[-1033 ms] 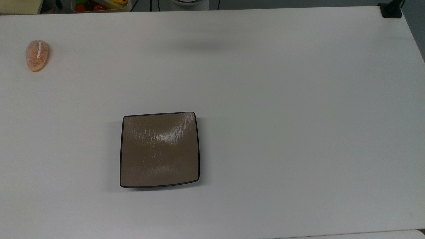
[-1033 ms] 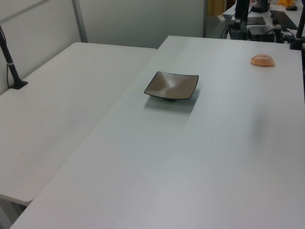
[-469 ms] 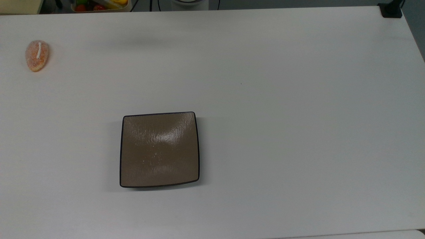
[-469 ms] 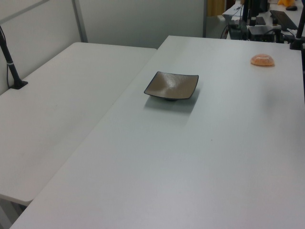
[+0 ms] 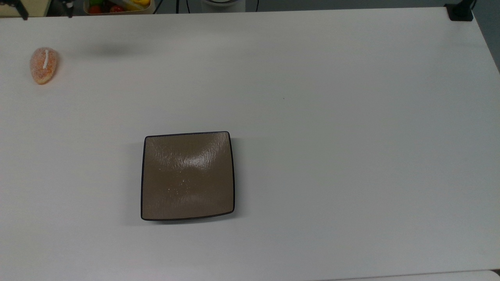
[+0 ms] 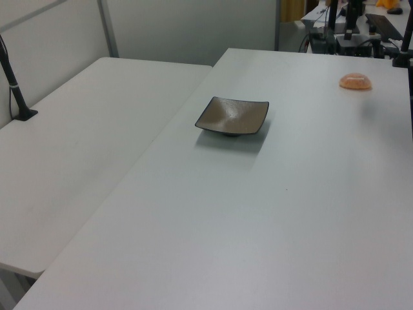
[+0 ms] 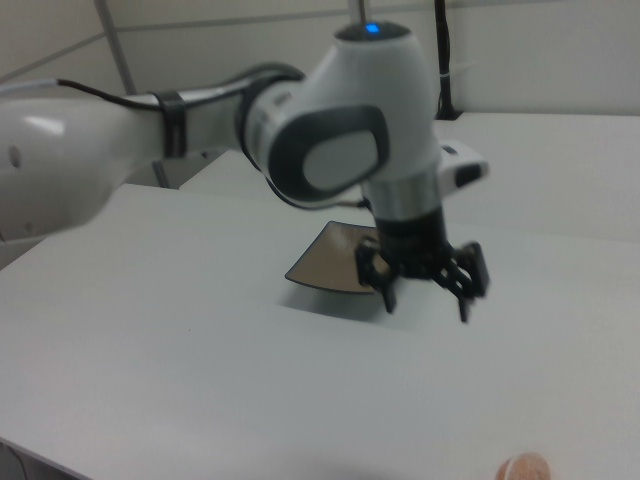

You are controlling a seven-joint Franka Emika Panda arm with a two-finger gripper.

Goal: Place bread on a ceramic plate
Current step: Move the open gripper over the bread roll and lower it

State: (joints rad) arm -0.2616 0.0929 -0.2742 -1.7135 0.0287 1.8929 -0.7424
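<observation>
Orange-brown bread [image 5: 44, 65] sits far left in the top view, well apart from the ceramic plate [image 5: 187, 176], which is bare. Gripper [image 7: 425, 297] hangs above the table w/ jaws spread, holding nothing. Approach step; next move, I'd judge: get over bread, descend, pinch.

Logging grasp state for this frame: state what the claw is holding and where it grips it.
Nothing is held. The claw is open and empty above the table; the bread lies on the table, apart from the ceramic plate.
</observation>
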